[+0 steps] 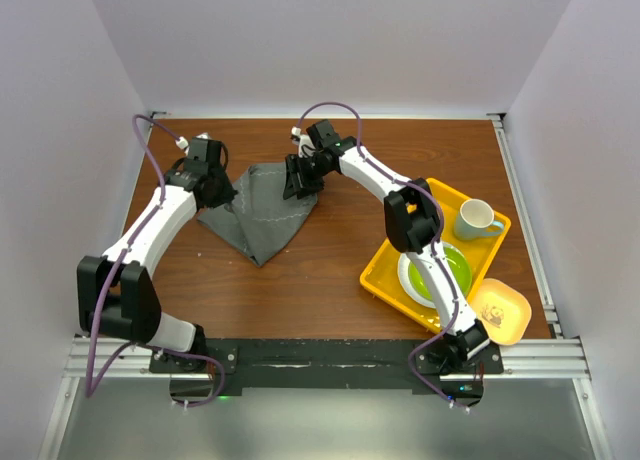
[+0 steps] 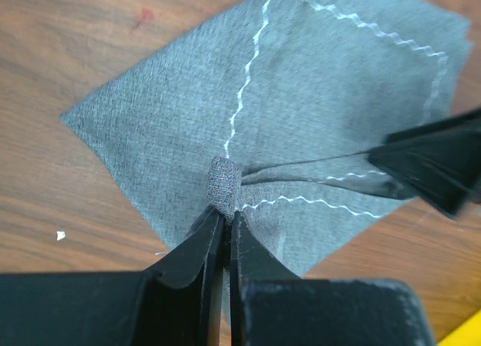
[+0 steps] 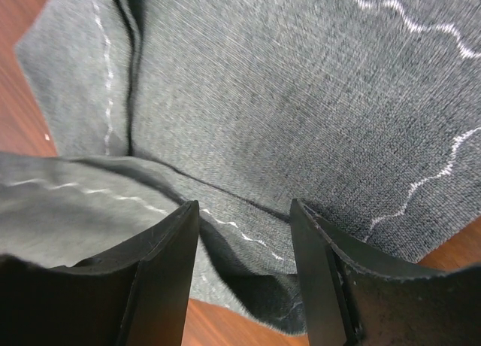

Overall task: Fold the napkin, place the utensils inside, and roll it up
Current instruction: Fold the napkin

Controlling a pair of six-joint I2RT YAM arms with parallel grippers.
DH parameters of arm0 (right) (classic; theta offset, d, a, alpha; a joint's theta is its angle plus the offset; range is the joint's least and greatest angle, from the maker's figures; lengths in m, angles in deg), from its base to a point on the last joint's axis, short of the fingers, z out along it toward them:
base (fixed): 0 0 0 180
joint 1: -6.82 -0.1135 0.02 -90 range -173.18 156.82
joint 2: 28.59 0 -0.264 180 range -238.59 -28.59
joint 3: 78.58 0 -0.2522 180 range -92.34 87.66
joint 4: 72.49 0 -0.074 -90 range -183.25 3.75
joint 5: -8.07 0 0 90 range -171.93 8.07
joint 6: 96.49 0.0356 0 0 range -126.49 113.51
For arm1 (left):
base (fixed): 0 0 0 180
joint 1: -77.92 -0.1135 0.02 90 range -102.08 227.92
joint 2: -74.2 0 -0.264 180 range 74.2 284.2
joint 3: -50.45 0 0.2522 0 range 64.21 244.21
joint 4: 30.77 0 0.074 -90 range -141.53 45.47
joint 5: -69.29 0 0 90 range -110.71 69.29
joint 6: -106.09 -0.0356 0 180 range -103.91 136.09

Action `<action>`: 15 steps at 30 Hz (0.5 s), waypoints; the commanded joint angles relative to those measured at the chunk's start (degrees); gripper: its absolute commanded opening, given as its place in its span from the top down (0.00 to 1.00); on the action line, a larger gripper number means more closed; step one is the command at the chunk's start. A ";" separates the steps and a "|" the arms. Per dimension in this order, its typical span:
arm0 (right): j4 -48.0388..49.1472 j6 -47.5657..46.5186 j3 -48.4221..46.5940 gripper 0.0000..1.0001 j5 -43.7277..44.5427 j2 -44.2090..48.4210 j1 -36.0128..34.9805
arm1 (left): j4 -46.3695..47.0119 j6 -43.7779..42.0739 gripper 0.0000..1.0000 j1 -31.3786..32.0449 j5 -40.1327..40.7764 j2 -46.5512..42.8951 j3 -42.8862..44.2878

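From above, the napkin (image 1: 265,225) lies on the wooden table (image 1: 330,270), toward the far left, folded into a rough triangle with its point toward my bases. My left gripper (image 1: 226,193) sits at the cloth's left edge and my right gripper (image 1: 298,186) at its far right corner. To the right, well apart from the napkin, a yellow tray (image 1: 380,280) holds a green plate (image 1: 458,270) and a pale green mug (image 1: 478,220). A small yellow dish (image 1: 500,312) rests just beside the tray's near corner. I cannot make out any utensils here.

Through my left wrist camera, my left gripper (image 2: 225,220) is clenched on the napkin (image 2: 165,113). A small bunch of grey cloth stands up just past the tips. A taut ridge of fabric runs from that pinch to the black fingers of my right gripper (image 2: 432,169) at the right side. The pale stitched line (image 2: 248,68) runs away from the pinch across the flat cloth.

Through my right wrist camera, the fingers (image 3: 165,263) of my right gripper (image 3: 244,233) stand apart, released, with grey cloth showing between them. A raised fold of the napkin (image 3: 301,83) comes in from the left and reaches the left finger. Whether it touches the pad, I cannot tell.
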 commanded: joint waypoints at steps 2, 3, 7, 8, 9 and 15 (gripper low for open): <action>-0.81 -2.06 -0.65 0.46 0.89 1.27 -0.56 | 4.55 -0.94 1.00 -0.09 -0.55 -6.33 -1.75; -0.63 -2.15 1.01 0.46 1.06 1.89 -0.56 | 5.07 -0.94 1.00 -0.09 -0.82 -6.59 -2.18; -0.28 -2.32 4.80 0.52 1.24 4.70 -0.56 | 6.31 -1.20 1.00 -0.09 -1.52 -5.81 -2.01; -0.37 -2.33 5.25 0.55 1.41 5.66 -0.47 | 6.31 -1.38 1.00 -0.09 -1.52 -5.63 -1.93; -0.80 -2.41 6.38 0.56 1.94 6.54 -0.47 | 6.13 -1.64 1.00 -0.26 -0.74 -4.59 -1.58; -2.13 -3.12 9.11 0.60 2.30 9.71 0.14 | 7.36 -3.05 0.98 -1.75 -0.03 -1.77 -1.31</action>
